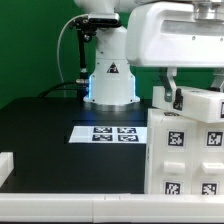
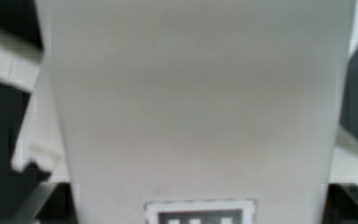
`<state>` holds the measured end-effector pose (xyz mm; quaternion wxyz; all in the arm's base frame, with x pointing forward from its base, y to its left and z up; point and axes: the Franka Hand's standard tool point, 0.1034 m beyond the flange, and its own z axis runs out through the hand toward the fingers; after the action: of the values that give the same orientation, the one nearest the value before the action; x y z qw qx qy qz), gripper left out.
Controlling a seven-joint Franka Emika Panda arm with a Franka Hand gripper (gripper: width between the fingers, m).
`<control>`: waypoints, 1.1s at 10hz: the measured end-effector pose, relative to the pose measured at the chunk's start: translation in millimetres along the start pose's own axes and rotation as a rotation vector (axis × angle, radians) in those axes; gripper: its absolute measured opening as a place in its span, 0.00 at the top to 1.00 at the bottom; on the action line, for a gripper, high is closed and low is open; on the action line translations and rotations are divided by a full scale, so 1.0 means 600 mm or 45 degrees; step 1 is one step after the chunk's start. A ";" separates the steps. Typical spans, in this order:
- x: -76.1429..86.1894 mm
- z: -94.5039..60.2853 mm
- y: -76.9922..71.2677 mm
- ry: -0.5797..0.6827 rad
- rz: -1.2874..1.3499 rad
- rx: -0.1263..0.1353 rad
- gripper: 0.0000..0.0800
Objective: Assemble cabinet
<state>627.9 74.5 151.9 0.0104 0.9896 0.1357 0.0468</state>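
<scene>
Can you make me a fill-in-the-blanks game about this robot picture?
1. The tabletop is colored ____.
2. The flat marker board lies in front of the robot's ____.
3. The cabinet box is colored ____.
4. The sticker on the robot base is shaped like a ____.

Missing words: black; base; white; triangle

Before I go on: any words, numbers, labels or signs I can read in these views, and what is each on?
No readable words or numbers.
Triangle sticker on the robot base: a sign, content too small to read.
Square black-and-white tags on the marker board and the cabinet: patterns, no text.
</scene>
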 end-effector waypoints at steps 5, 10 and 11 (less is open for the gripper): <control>0.004 0.002 0.000 0.012 0.524 0.040 0.30; 0.004 0.002 -0.003 0.000 1.216 0.042 0.30; 0.004 0.002 -0.006 -0.004 1.424 0.043 0.30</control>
<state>629.5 78.8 150.6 -0.0315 0.9110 -0.4091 0.0414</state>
